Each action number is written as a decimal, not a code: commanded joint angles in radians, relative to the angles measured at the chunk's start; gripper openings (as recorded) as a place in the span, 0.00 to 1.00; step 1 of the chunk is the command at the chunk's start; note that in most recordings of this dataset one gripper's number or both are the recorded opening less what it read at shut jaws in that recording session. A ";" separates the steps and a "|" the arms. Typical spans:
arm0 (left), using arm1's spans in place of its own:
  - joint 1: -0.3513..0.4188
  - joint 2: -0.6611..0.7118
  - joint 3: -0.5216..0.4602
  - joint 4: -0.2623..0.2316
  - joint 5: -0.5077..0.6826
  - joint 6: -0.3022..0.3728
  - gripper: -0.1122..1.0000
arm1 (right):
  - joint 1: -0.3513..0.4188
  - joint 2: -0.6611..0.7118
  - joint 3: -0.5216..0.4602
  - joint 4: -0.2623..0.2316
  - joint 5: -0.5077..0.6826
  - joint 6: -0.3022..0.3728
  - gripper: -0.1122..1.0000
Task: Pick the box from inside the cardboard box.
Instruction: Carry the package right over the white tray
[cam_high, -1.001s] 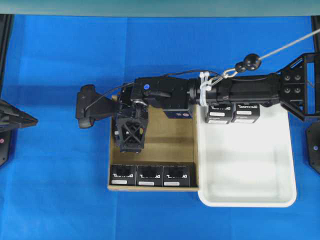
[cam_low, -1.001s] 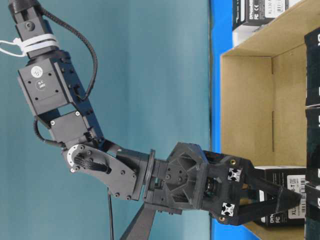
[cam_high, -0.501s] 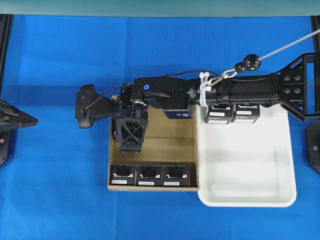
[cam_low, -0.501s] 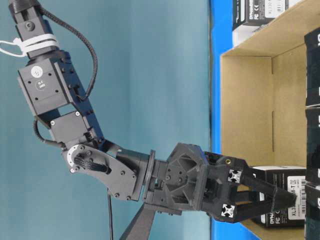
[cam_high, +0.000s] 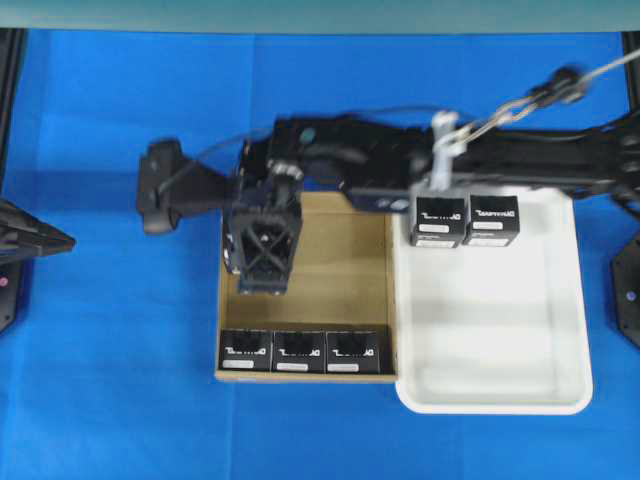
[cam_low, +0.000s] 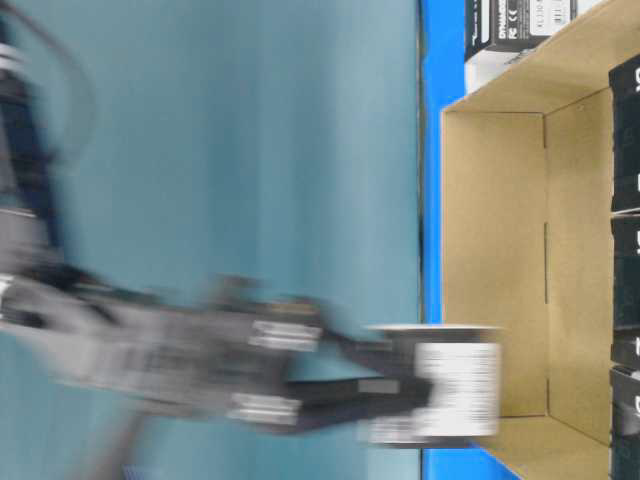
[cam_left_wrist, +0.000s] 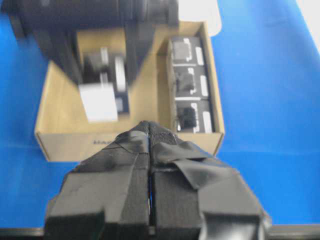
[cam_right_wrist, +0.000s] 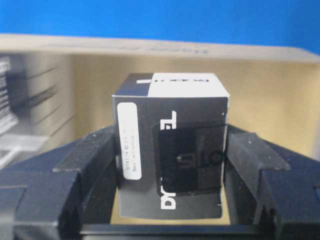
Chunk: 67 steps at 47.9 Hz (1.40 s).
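Right gripper (cam_right_wrist: 170, 210) clamps the box (cam_right_wrist: 172, 145) between its fingers, about level with the cardboard box (cam_high: 330, 280) rim. Risk: box slips or clips the wall beside it on lift-out. Left gripper (cam_left_wrist: 150, 132) clenched, empty.

Black box (cam_right_wrist: 172, 150) (white label strip) upright above brown cardboard box (cam_right_wrist: 260, 95).

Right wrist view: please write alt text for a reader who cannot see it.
The right gripper clamps a small black box with white lettering and a white label strip between its two dark fingers, filling the middle of the picture. Behind it stand the brown walls of the cardboard box, with blue table beyond.
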 joint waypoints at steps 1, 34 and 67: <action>-0.002 0.011 -0.031 0.002 -0.008 -0.002 0.04 | -0.015 -0.064 -0.064 0.002 0.087 -0.006 0.65; -0.006 0.012 -0.032 0.002 -0.009 -0.037 0.04 | -0.029 -0.255 -0.244 -0.003 0.468 0.044 0.65; -0.020 0.012 -0.034 0.002 -0.009 -0.040 0.04 | -0.020 -0.664 0.532 -0.015 0.141 0.100 0.65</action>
